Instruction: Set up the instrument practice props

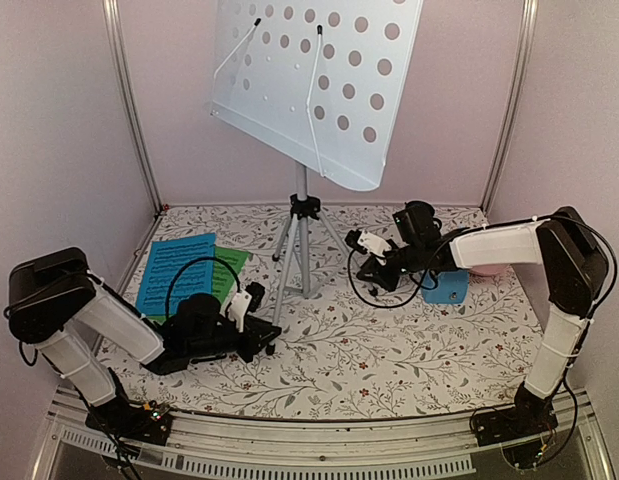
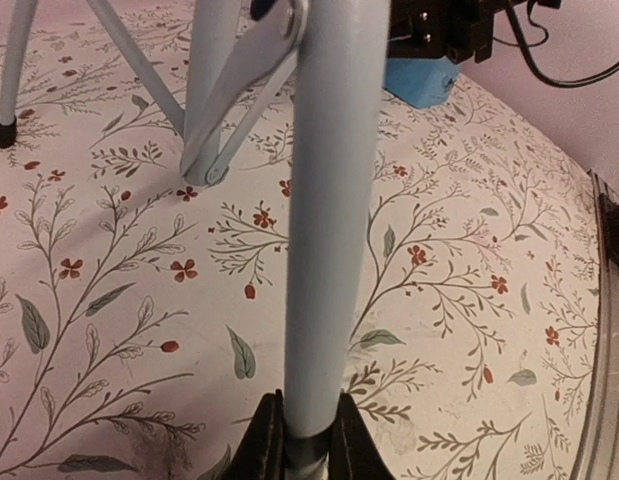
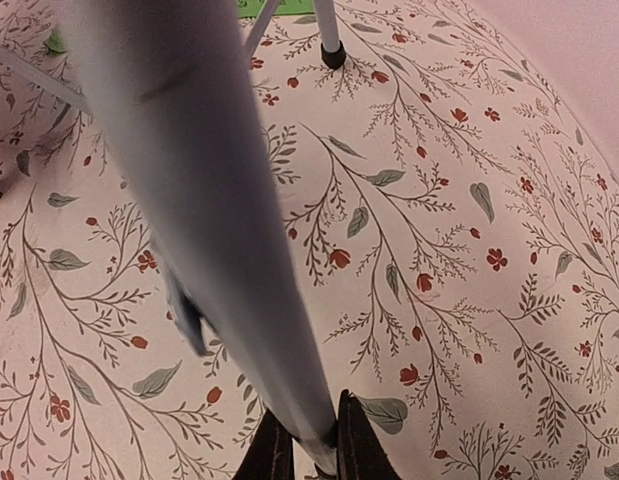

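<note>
The pale blue-grey perforated music stand (image 1: 319, 80) rises on its silver tripod (image 1: 303, 215) at the table's middle. My left gripper (image 1: 266, 338) (image 2: 307, 440) is shut on the lower end of one tripod leg (image 2: 329, 200). On the other side, my right gripper (image 1: 361, 258) (image 3: 314, 445) is shut on another leg (image 3: 209, 200). A blue music sheet (image 1: 176, 270) lies flat at the left, overlapping a green music sheet (image 1: 231, 264) (image 3: 269, 8). The small blue metronome (image 1: 449, 286) (image 2: 419, 80) sits under the right arm.
Pink walls with metal corner posts (image 1: 129, 100) close in the floral table (image 1: 389, 350). A pink plate (image 1: 486, 270) peeks out behind the right arm. Black cables loop beside both grippers. The other tripod foot rests on the cloth.
</note>
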`<action>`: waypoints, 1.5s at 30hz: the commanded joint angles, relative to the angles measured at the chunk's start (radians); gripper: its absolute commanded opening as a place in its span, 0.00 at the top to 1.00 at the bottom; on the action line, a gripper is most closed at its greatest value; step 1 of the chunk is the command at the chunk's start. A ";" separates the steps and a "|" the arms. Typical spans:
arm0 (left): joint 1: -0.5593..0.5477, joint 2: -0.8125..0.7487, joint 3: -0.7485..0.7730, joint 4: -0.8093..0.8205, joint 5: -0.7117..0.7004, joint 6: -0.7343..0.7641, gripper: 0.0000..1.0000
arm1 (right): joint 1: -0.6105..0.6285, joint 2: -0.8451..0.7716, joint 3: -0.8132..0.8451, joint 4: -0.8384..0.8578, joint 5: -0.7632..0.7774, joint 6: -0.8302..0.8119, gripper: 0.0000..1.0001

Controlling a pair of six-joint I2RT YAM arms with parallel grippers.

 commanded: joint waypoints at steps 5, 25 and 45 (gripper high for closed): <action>-0.024 0.061 0.034 -0.208 0.005 0.000 1.00 | -0.064 0.153 0.138 -0.111 0.226 0.022 1.00; -0.120 0.252 0.279 -0.216 -0.075 -0.024 1.00 | -0.096 0.350 0.434 -0.004 0.287 -0.133 1.00; -0.216 0.432 0.479 -0.206 -0.136 -0.150 1.00 | -0.076 0.319 0.389 0.148 0.186 -0.205 0.94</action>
